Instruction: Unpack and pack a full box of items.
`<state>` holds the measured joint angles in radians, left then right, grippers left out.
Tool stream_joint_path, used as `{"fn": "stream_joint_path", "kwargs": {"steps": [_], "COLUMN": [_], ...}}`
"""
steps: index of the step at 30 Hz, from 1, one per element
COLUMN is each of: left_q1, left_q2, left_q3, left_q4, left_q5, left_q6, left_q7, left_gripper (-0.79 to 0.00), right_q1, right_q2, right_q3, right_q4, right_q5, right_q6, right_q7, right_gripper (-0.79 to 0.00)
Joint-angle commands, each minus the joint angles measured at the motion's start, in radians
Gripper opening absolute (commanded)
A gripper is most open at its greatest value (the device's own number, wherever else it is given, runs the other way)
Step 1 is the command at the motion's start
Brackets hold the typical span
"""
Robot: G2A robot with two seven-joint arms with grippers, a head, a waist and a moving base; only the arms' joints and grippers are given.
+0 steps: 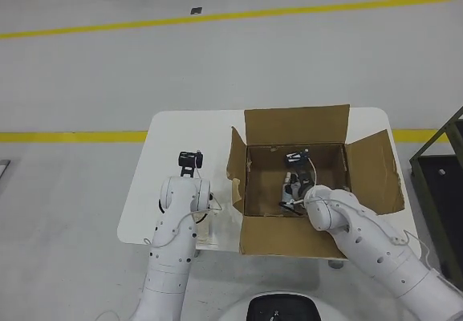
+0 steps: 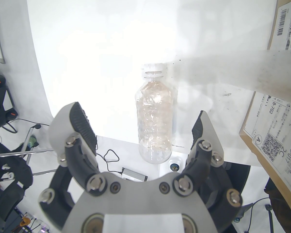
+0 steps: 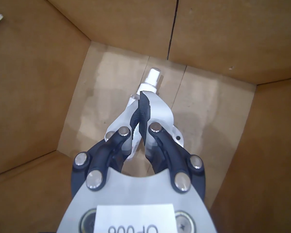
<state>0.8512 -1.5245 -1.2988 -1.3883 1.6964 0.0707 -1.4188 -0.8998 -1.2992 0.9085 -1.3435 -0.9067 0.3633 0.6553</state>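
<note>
Box (image 1: pixel 295 127): matt brown cardboard, faintly scuffed inside, with white paper labels (image 2: pixel 289 29) on an outer face. Bottle (image 2: pixel 155 120): clear, glossy, ribbed plastic with a white plastic cap (image 2: pixel 153 70), on the smooth white table (image 2: pixel 99 37). Left gripper (image 2: pixel 139 112) and right gripper (image 3: pixel 141 99): brushed grey metal plates, shiny screw heads, ribbed matt black pads (image 2: pixel 83 124); sprayer (image 3: pixel 151 78): white plastic.

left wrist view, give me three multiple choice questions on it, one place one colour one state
1. Where does the clear bottle lie? A in a sink; B on the white table; C on a shelf.
2. What colour is its cap? A white; B red; C blue.
3. How is the left tool? A open; B shut on the bottle; C shut on nothing.
Key: B, it lies on the tabletop; A, the cap shows white; A, its jaws stand wide apart.
</note>
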Motion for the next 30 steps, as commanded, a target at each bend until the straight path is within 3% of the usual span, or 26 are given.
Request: {"fn": "stream_joint_path", "kwargs": {"steps": [1, 2, 4, 9, 13, 14, 30], "left_q1": [0.000, 0.000, 0.000, 0.000, 0.000, 0.000, 0.000], "left_q2": [0.000, 0.000, 0.000, 0.000, 0.000, 0.000, 0.000], "left_q3": [0.000, 0.000, 0.000, 0.000, 0.000, 0.000, 0.000], "left_q4": [0.000, 0.000, 0.000, 0.000, 0.000, 0.000, 0.000], "left_q5": [0.000, 0.000, 0.000, 0.000, 0.000, 0.000, 0.000], "left_q6": [0.000, 0.000, 0.000, 0.000, 0.000, 0.000, 0.000], "left_q7": [0.000, 0.000, 0.000, 0.000, 0.000, 0.000, 0.000], "left_gripper": [0.000, 0.000, 0.000, 0.000, 0.000, 0.000, 0.000], "right_q1": [0.007, 0.015, 0.039, 0.102, 0.135, 0.140, 0.204], "right_q2": [-0.005, -0.010, -0.018, -0.042, -0.056, -0.060, -0.121], "right_q3": [-0.003, -0.005, -0.015, -0.049, -0.068, -0.073, -0.115], "right_q4": [0.000, 0.001, 0.023, 0.080, 0.138, 0.154, 0.320], "right_q5": [0.002, 0.017, 0.026, 0.024, 0.031, 0.035, 0.102], "right_q6": [0.036, 0.051, 0.076, 0.120, 0.107, 0.103, 0.063], "right_q7": [0.029, 0.045, 0.079, 0.137, 0.160, 0.162, 0.105], "right_gripper": [-0.736, -0.727, -0.477, -0.403, -0.182, -0.157, -0.246]}}
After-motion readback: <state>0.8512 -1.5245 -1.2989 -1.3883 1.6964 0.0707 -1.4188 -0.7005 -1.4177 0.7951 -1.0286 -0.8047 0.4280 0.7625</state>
